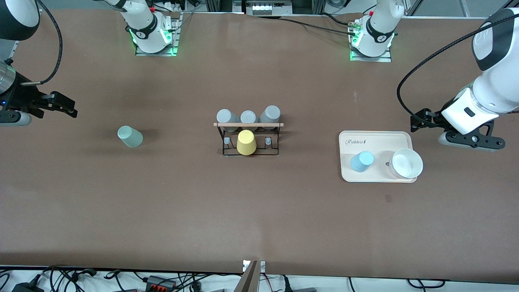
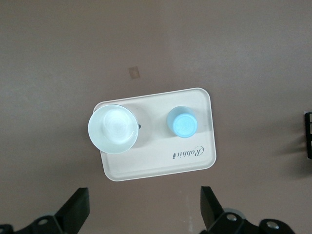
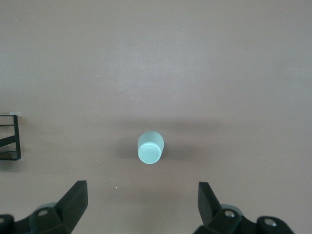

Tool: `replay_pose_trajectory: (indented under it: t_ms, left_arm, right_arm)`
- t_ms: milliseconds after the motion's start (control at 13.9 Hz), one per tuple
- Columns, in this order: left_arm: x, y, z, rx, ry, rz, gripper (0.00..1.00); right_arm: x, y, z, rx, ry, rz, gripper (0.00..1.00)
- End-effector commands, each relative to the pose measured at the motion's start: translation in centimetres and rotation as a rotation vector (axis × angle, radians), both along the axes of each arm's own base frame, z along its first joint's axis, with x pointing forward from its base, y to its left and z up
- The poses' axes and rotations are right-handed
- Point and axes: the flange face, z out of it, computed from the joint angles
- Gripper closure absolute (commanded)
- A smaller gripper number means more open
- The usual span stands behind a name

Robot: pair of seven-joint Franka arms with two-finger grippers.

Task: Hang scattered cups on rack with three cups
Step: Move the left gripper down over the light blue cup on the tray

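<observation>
The right gripper (image 1: 73, 108), wide open and empty, hovers near the mint cup (image 1: 130, 136) on the table. The left gripper (image 1: 415, 121), equally open, hangs beside the tray (image 1: 381, 138) holding the blue cup (image 1: 361, 161).

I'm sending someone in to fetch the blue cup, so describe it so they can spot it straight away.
Find the cream tray toward the left arm's end of the table. Two things stand on it: a white bowl and, beside it, the light blue cup. It is small, handleless, upside down, and the only blue thing on the tray.
</observation>
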Motion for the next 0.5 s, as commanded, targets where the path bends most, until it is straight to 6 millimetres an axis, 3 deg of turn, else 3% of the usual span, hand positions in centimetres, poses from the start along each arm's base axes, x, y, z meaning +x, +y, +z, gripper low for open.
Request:
replay_pose_trajectory:
  t_ms: [0, 432]
  left_arm:
    - [0.2, 0.5, 0.2, -0.013, -0.002, -0.007, 0.0]
    - [0.6, -0.6, -0.7, -0.017, -0.003, -0.023, 0.0]
  right_arm:
    - [-0.7, 0.1, 0.6, -0.002, -0.002, 0.022, 0.0]
    - [-0.5, 0.4, 0.5, 0.001, -0.004, 0.024, 0.0]
